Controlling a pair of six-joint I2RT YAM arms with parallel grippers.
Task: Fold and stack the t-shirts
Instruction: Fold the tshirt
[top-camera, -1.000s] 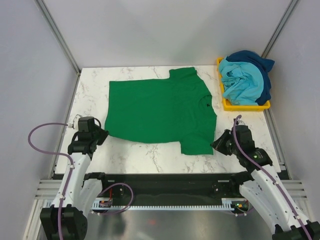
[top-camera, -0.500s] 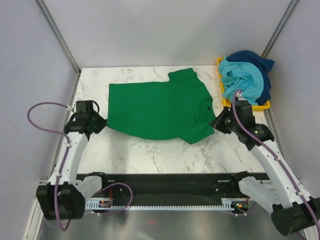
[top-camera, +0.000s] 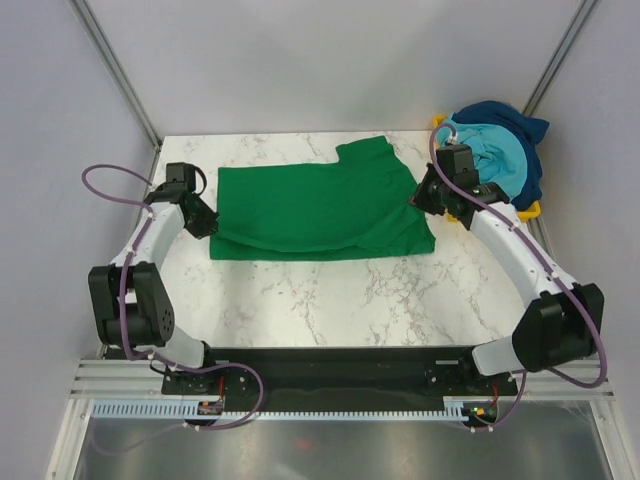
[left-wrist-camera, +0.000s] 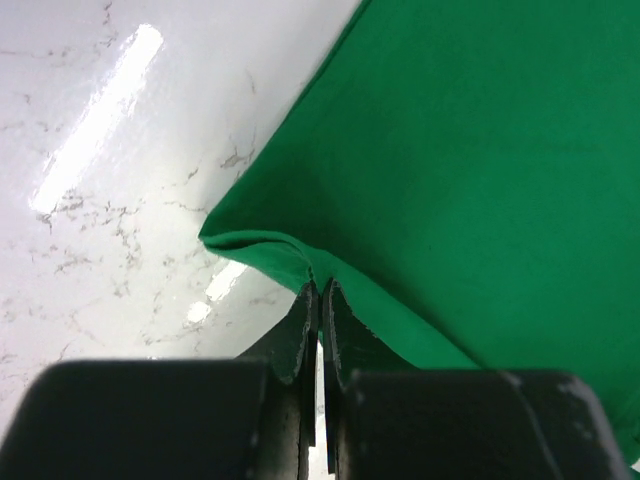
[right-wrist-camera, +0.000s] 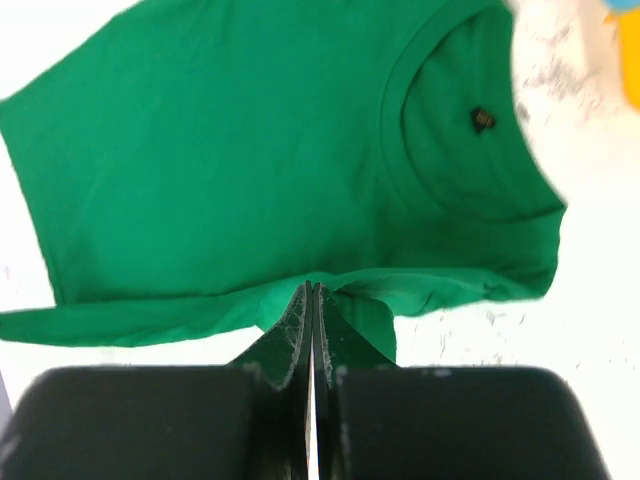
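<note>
You had both pincers clamped on the green t-shirt (top-camera: 320, 205): the left gripper (top-camera: 207, 224) at its hem end and the right gripper (top-camera: 419, 196) near the collar. Its near edge was turned over the cloth lying on the table (top-camera: 330, 290). I judged this the first lengthwise fold. Next you needed to lay that edge down evenly and then release. The turquoise t-shirt (top-camera: 495, 160) and the dark blue t-shirt (top-camera: 520, 125) lay in the yellow bin (top-camera: 528, 210).

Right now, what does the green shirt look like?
The green t-shirt is bright, plain, soft-looking cloth with short sleeves and a round collar holding a small dark tag. It lies on the white marble table, its near part doubled over itself. The left arm's jaws pinch its hem end and the right arm's jaws its collar end.
</note>
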